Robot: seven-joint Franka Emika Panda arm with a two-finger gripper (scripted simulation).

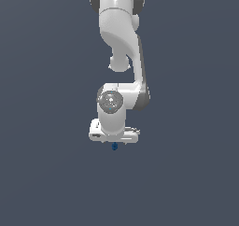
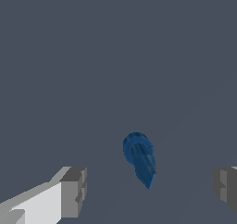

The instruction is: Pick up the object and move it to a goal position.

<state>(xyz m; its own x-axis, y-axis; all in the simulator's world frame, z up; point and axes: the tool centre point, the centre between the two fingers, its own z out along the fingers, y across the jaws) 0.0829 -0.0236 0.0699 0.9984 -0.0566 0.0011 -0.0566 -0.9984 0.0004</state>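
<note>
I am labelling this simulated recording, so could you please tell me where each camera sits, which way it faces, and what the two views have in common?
Exterior view: off the arm, facing the white Panda arm head-on; its gripper hangs just above the tiny blue object.
Wrist view: on the wrist, looking past the grey fingertips at the blue object on the plain grey ground; the fingers stand wide apart.
Shared: the blue object and parts of the gripper.

Small blue object (image 2: pixel 140 159) lies on grey floor (image 2: pixel 69 70).
</note>
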